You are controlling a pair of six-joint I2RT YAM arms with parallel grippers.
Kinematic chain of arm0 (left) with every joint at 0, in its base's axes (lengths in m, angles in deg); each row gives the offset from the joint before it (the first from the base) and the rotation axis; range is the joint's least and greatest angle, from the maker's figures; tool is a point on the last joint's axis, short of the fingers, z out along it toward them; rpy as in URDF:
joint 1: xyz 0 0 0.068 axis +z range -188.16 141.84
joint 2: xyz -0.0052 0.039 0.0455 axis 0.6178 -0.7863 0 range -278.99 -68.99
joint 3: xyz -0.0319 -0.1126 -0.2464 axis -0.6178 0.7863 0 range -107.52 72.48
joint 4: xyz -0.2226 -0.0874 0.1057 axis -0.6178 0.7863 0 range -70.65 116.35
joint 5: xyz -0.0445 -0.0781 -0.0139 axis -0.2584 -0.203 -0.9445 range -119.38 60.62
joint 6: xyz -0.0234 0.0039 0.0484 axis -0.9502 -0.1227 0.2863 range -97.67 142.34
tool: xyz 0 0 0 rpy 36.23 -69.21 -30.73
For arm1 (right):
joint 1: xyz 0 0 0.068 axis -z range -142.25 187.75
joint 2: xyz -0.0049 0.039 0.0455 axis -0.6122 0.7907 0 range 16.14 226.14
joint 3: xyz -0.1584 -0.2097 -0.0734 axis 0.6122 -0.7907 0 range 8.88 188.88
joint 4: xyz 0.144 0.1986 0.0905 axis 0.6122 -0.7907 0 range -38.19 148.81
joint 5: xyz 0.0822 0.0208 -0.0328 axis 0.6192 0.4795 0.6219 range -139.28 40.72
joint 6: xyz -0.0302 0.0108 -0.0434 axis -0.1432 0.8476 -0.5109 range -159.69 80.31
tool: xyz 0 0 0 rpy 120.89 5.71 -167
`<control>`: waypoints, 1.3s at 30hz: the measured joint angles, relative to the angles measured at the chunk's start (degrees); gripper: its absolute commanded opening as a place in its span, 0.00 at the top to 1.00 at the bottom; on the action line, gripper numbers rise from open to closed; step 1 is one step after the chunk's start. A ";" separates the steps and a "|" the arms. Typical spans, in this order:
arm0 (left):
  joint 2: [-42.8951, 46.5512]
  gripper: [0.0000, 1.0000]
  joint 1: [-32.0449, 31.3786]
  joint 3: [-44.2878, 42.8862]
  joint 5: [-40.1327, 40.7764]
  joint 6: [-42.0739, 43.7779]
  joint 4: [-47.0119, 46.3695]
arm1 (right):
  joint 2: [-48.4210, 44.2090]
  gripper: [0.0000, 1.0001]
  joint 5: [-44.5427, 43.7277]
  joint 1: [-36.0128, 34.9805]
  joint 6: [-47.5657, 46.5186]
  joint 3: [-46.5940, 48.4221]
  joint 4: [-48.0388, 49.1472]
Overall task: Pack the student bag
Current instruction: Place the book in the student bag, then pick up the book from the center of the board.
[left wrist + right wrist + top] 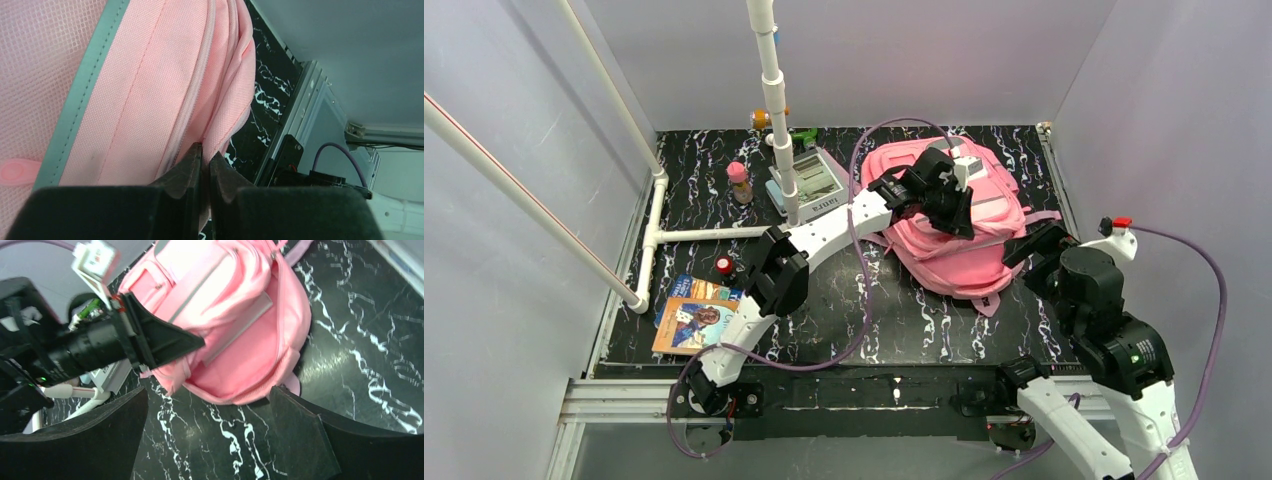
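The student bag (944,250) lay flat on the far right portion of the black marbled table (904,320), well apart from the loose items on the left. The left arm reached diagonally across the table to it. The left gripper (204,153) was clenched, its fingertips nearly meeting on a fold of pink fabric beside a zip seam at the bag's edge. The right wrist view showed that grip holding one lip of the main compartment raised, so the opening gaped and the pink lining was exposed. Whether anything lay inside could not be determined. The right gripper (210,405) was released, its two black fingers spread wide with nothing between them, positioned just beside the bag's near right edge and facing the opening, apart from the fabric. A pink strap trailed from the bag's right side. Two picture books (694,315) lay overlapping at the near left of the table, with a small red-topped object (724,265) just beyond them. A pink-capped bottle (740,182) stood farther back, near a flat boxed item (809,180) at the foot of the white pipe frame (769,90). Small orange and green objects at the far edge were too small to identify.
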 measured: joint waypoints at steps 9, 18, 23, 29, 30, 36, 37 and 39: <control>12.59 0.23 0.59 16.81 -0.13 2.23 2.47 | 14.40 0.02 5.79 0.00 -11.89 8.22 8.57; 47.10 0.18 5.25 38.99 9.70 6.56 3.74 | 38.32 0.02 20.85 -0.42 -19.21 11.28 22.64; 63.23 0.18 5.11 50.58 17.68 8.04 6.27 | 54.40 0.02 23.54 -6.47 -21.27 20.31 30.67; 74.38 0.17 5.03 60.83 25.66 9.01 11.56 | 75.06 0.03 28.09 -11.89 -20.11 31.06 43.63; 75.67 0.17 5.01 61.66 26.77 9.42 12.44 | 79.34 0.03 28.26 -11.96 -19.85 33.46 45.88; 78.49 0.17 5.01 62.05 30.62 11.80 13.44 | 102.77 0.03 27.85 -11.98 -19.69 53.33 52.39; 78.44 0.17 5.03 62.05 30.82 11.93 13.44 | 106.29 0.03 27.78 -12.00 -19.71 56.89 52.83; 78.20 0.17 5.01 62.05 30.82 12.17 13.40 | 112.37 0.02 27.54 -12.00 -19.91 63.43 53.92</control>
